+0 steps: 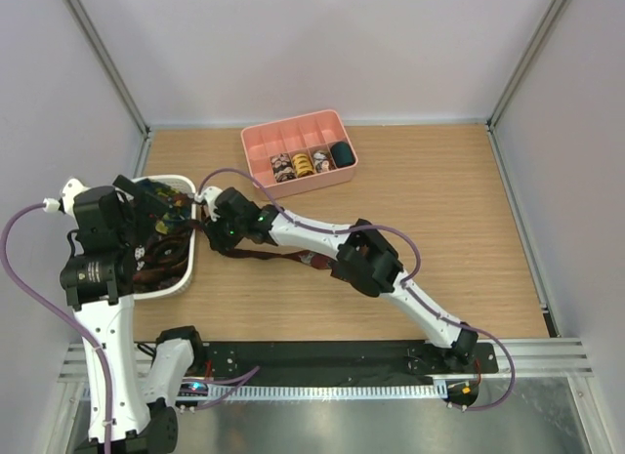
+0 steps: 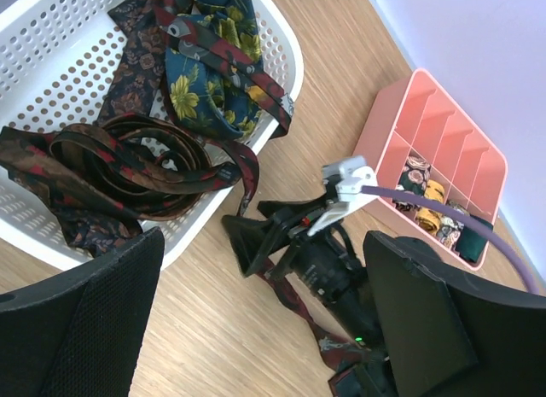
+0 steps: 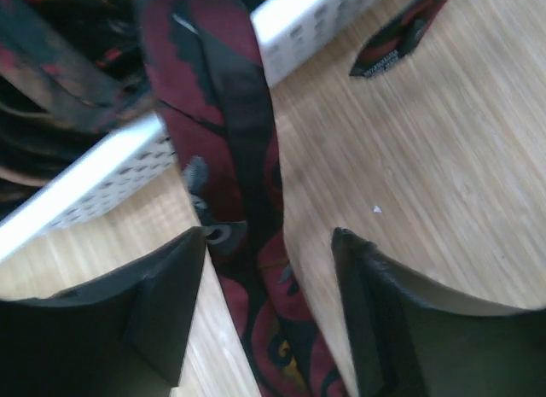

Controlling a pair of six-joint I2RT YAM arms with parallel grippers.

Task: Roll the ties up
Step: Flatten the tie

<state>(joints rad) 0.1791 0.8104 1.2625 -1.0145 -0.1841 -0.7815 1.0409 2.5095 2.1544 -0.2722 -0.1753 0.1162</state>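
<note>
Right wrist view: right pincer straddles a dark red tie draped over the white mesh basket rim onto the bench. Jaws apart, not clamped. Looks like the pickup step; next it needs to close on the tie and pull it clear of the basket. Left pincer wide open, empty, above the basket. Basket holds more loose ties. Pink tray beyond the basket: three coiled ties, plus a dark item I can't identify.
</note>
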